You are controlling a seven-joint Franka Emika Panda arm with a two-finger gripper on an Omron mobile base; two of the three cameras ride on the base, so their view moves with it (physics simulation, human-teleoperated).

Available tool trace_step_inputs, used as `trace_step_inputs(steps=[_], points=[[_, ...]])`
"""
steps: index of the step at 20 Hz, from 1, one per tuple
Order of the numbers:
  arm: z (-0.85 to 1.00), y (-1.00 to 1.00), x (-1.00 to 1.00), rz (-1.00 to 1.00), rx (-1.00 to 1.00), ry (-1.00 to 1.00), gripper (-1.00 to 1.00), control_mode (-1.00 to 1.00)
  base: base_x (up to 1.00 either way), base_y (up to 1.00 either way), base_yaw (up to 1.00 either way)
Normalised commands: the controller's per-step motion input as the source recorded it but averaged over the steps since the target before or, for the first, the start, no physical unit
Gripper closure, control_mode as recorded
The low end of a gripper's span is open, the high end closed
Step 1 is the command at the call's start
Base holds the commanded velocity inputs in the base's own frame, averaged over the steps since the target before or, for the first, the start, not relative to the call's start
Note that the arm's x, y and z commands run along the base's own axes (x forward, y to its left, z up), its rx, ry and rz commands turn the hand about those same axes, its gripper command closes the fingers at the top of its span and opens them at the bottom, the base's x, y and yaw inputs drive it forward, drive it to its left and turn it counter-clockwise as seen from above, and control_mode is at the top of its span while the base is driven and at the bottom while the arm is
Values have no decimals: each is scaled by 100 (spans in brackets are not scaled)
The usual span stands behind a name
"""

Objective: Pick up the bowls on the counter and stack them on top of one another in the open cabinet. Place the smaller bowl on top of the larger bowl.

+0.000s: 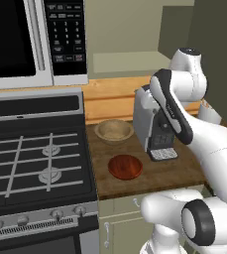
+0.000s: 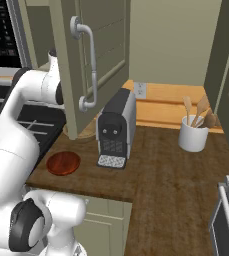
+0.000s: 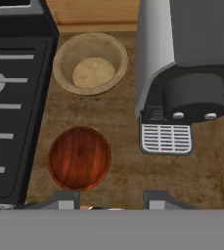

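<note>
We see the larger bowl (image 1: 114,131), light tan wood with a thick rim, sitting upright and empty toward the counter's (image 1: 179,171) back edge, by the backsplash. We find the smaller bowl (image 1: 125,166), glossy reddish-brown and shallow, upright nearer the front edge, apart from it. The cabinet's (image 2: 93,55) framed panel door stands open.

**Wood, gloss and brushed metal on the worktop**

The larger bowl (image 3: 90,63) looks like pale matt wood. The smaller bowl (image 3: 79,158) shows glossy reddish wood grain. The counter (image 3: 114,127) is dark grained wood. The coffee machine (image 3: 182,73) appears silver metal and matt black plastic, beside a black stove (image 1: 33,154).
</note>
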Motion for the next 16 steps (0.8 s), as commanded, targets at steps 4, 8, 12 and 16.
trace_step_inputs(steps=[4, 8, 12, 16], points=[[-38, 25, -26, -12, -3, 1, -100, -100, 0, 0, 0], [-87, 94, -7, -25, -5, 3, -100, -100, 0, 0, 0], [-99, 91, 0, -29, -3, 7, -100, -100, 0, 0, 0], [-100, 7, 0, -24, 5, 0, -100, -100, 0, 0, 0]])
